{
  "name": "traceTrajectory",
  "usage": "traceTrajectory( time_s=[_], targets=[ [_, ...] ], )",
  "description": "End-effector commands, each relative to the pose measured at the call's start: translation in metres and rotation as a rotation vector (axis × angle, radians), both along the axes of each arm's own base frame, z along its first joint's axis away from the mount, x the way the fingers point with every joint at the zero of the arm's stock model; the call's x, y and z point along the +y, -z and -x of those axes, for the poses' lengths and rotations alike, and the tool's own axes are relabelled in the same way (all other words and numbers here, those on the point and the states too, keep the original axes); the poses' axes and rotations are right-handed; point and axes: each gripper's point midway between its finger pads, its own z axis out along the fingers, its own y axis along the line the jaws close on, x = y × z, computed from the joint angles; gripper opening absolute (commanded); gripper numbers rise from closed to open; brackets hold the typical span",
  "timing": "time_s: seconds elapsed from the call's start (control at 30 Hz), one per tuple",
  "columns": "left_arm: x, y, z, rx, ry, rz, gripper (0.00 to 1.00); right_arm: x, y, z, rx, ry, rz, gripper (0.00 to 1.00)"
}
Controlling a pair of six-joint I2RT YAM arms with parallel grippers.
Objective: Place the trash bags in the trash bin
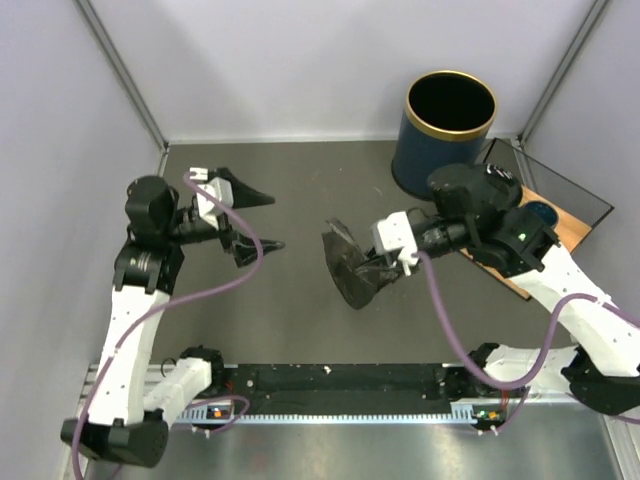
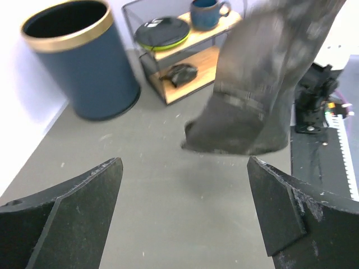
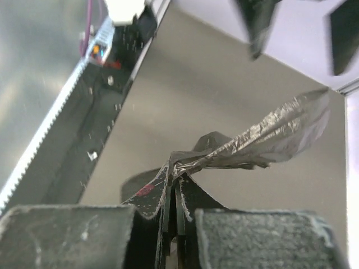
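Note:
The trash bag [image 1: 352,266] is a crinkly black film hanging at mid-table. My right gripper [image 1: 378,268] is shut on its edge and holds it above the table. In the right wrist view the bag [image 3: 263,140] fans out from the pinched fingertips [image 3: 175,176]. In the left wrist view the bag [image 2: 258,89] hangs ahead. My left gripper [image 1: 250,220] is open and empty, left of the bag, its fingers [image 2: 73,207] spread wide over bare table. The navy trash bin [image 1: 446,130] with gold rim stands upright at the back right, also in the left wrist view [image 2: 81,61].
A small wooden shelf in a wire frame [image 1: 545,215] stands right of the bin; it holds a dark plate [image 2: 162,32], a blue mug [image 2: 206,12] and a dark item below [image 2: 178,74]. A black rail [image 1: 340,380] runs along the near edge. Walls enclose the table.

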Motion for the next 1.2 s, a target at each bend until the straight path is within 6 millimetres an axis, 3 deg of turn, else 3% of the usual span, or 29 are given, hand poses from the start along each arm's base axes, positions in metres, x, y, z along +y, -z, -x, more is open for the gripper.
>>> traceTrajectory(
  time_s=[0.0, 0.1, 0.3, 0.57, 0.67, 0.93, 1.07, 1.17],
  targets=[
    [-0.026, -0.027, 0.03, -0.075, 0.307, 0.028, 0.99, -0.011, 0.047, 0.001, -0.266, -0.093, 0.151, 0.0],
    [-0.047, -0.022, 0.042, -0.081, 0.4, 0.022, 0.99, -0.011, 0.056, 0.008, -0.366, -0.144, 0.165, 0.0],
    [-0.081, 0.017, 0.048, -0.018, 0.497, -0.017, 0.99, -0.013, 0.046, 0.022, -0.512, -0.222, 0.128, 0.0],
    [-0.093, 0.039, 0.038, -0.016, 0.542, -0.015, 0.99, -0.011, 0.051, 0.059, -0.669, -0.395, 0.081, 0.0],
    [-0.097, 0.045, 0.048, -0.014, 0.585, -0.016, 0.99, -0.011, 0.057, 0.068, -0.73, -0.453, 0.074, 0.0],
    [-0.113, 0.08, 0.104, 0.103, 0.768, -0.052, 0.99, -0.01, 0.061, 0.068, -0.843, -0.506, 0.069, 0.0],
    [-0.121, 0.094, 0.118, 0.115, 0.796, -0.068, 0.99, -0.011, 0.055, 0.079, -0.873, -0.537, 0.036, 0.0],
    [-0.127, 0.093, 0.12, 0.125, 0.793, -0.054, 0.99, -0.011, 0.052, 0.085, -0.878, -0.551, 0.022, 0.0]
  ],
)
